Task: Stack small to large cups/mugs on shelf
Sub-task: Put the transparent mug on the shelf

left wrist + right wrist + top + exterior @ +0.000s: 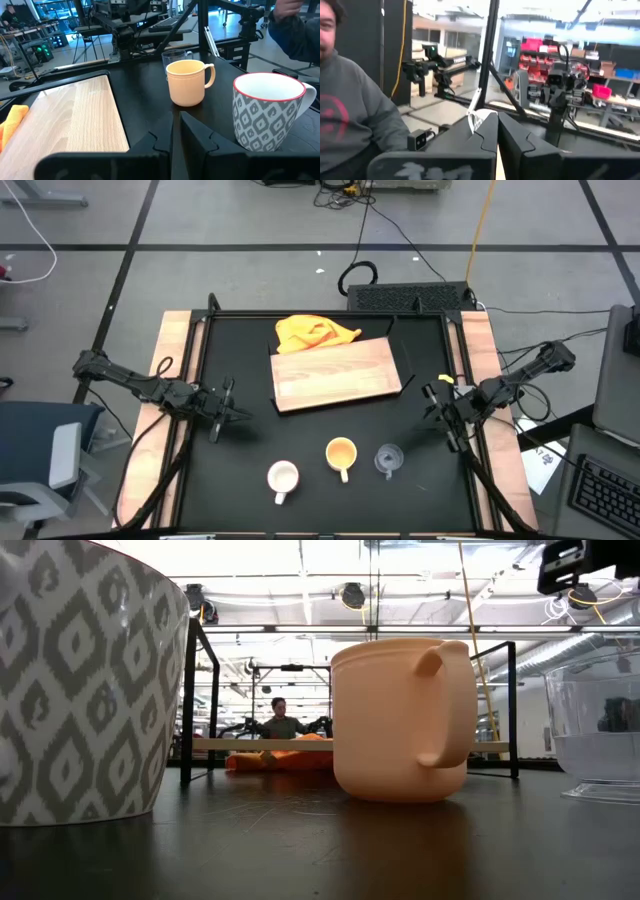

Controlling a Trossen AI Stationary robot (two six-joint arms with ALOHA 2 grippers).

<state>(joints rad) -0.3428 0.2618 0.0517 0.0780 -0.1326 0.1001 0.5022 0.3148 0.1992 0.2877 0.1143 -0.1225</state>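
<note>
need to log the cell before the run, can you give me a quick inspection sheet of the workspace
surface: black table top with wooden side rails
job's things: white mug, yellow-orange mug and clear glass cup in a row near the front edge; wooden board behind them, nothing on it
clutter: yellow cloth at the board's far edge
grippers: left gripper and right gripper at the table's sides, both empty, jaws closed
cables: several on the floor beyond the table
surroundings: person past the far end

Black table (240,470) with wooden shelf (335,375), yellow cloth (312,333), three mugs.
</note>
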